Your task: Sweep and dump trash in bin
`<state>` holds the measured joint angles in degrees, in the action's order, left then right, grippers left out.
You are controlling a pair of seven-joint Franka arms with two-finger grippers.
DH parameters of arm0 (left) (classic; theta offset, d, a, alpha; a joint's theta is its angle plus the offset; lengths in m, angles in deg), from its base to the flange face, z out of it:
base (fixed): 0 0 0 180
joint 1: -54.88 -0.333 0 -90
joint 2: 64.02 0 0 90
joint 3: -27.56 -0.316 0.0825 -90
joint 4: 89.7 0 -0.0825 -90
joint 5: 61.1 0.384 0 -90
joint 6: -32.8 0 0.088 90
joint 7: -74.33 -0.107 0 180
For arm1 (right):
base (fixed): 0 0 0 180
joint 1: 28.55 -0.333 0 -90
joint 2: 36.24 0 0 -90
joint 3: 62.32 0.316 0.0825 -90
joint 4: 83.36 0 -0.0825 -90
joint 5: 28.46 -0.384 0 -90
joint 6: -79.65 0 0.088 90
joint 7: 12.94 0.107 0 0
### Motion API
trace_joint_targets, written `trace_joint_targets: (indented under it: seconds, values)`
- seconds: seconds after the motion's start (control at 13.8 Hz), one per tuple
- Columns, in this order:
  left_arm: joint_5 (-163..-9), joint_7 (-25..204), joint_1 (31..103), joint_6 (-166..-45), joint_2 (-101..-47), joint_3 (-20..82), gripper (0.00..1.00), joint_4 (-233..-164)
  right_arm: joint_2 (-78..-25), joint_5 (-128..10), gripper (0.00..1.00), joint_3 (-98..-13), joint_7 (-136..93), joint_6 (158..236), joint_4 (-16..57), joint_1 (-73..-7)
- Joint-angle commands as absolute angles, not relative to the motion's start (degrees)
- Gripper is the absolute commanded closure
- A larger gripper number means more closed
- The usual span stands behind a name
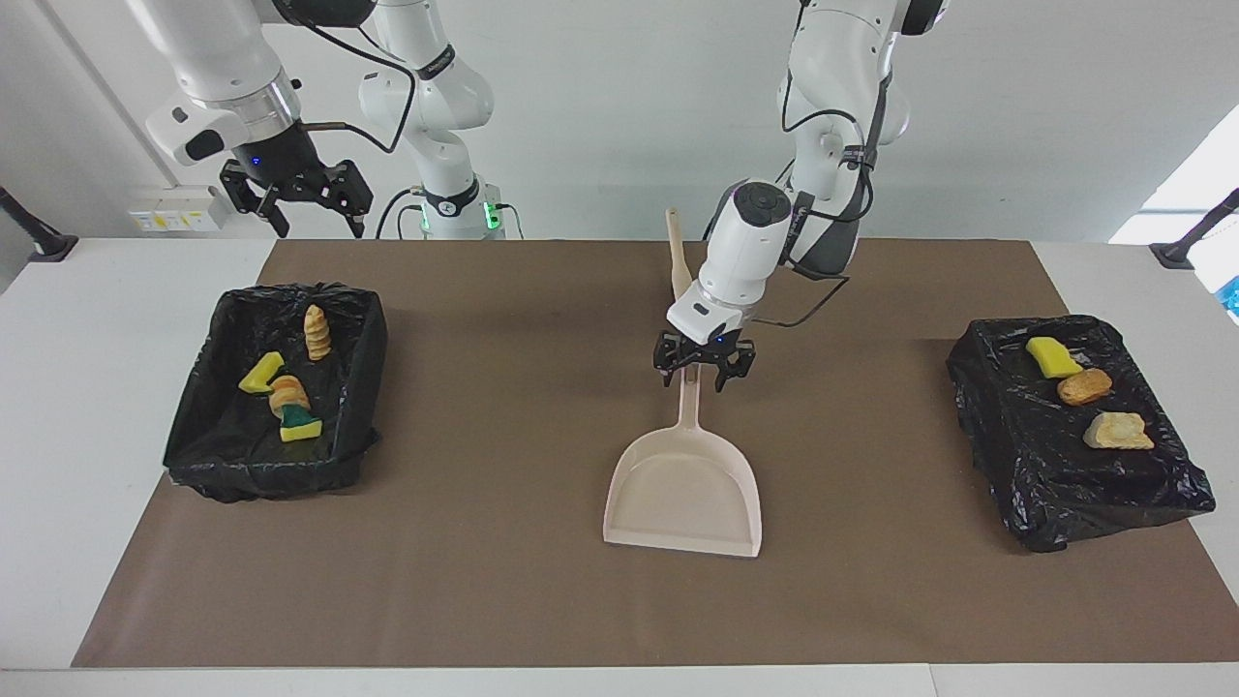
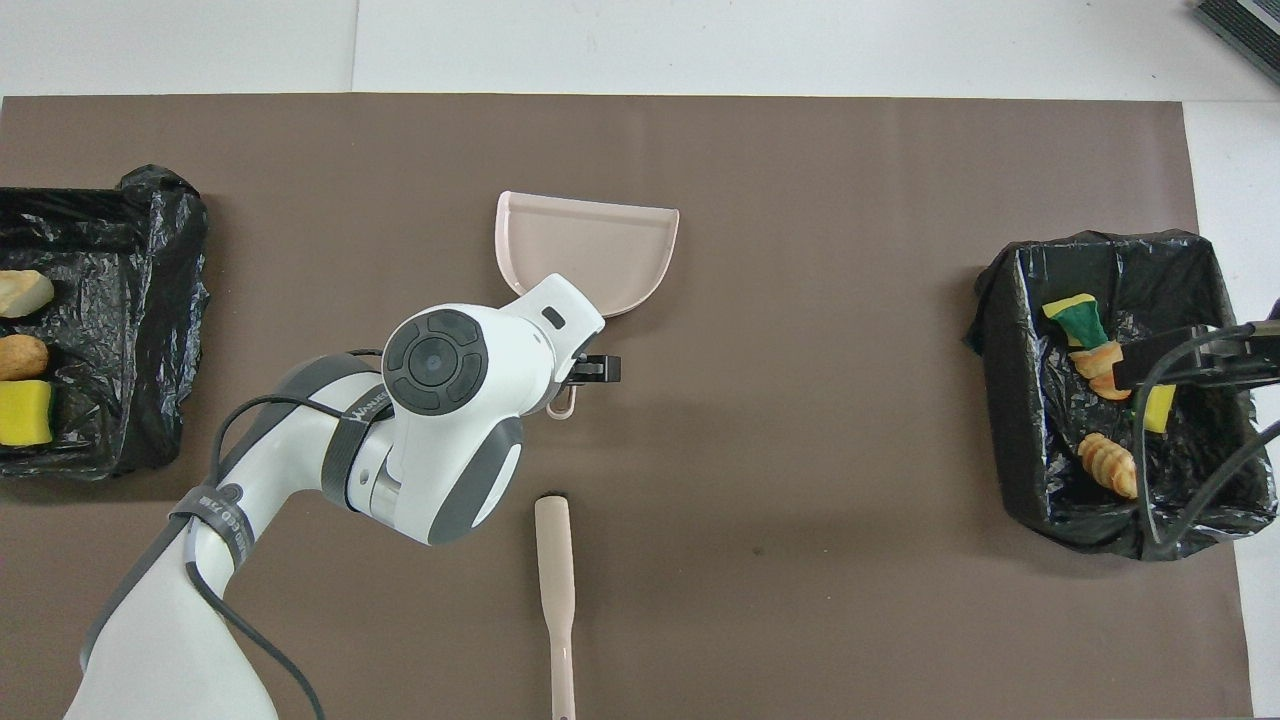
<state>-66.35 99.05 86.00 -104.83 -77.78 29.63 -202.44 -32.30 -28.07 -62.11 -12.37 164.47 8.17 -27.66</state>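
Left gripper [image 1: 702, 365] hangs over the upper end of the dustpan [image 1: 684, 492] handle at mid-table, fingers spread to either side of the handle and pinching nothing. From overhead the left arm covers most of that handle; only its hooked tip shows. The brush [image 2: 555, 590] lies nearer the robots than the dustpan, cut off at the overhead view's bottom edge and partly hidden by the arm in the facing view. The dustpan's long axis runs away from the robots, its mouth pointing away from them.

Four pieces of trash [image 1: 286, 397] lie in the bin [image 1: 194, 426] toward the right arm's end, well apart from the left gripper. Three more scraps [image 1: 1084, 387] rest on a black-bagged mound [image 1: 1065, 484] toward the left arm's end. Right gripper [image 1: 300, 198] waits, spread wide, raised over the bin.
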Motion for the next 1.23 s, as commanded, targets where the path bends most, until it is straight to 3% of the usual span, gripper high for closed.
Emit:
trace_joint_targets:
  seconds: [0.0, 0.51, 0.94, 1.16]
  values:
    - [-65.2, 99.6, 83.1, -101.0, -75.7, 29.4, 0.00, -201.0, -31.2, -29.1, 0.00, -62.2, -11.8, 164.1, 9.2, -27.6]
    - [-65.1, 86.7, 68.8, -83.6, -63.4, 29.1, 0.00, -200.1, -31.2, -29.1, 0.00, -62.2, -11.8, 164.1, 9.2, -27.6]
    - [-65.1, 72.4, 58.9, -75.2, -59.8, 29.0, 0.00, -199.1, -31.2, -29.1, 0.00, -62.2, -11.8, 164.1, 9.2, -27.6]
    - [-64.0, 71.8, 57.6, -65.5, -59.5, 29.0, 0.00, -191.7, -31.2, -29.1, 0.00, -62.2, -11.8, 164.1, 9.2, -27.6]
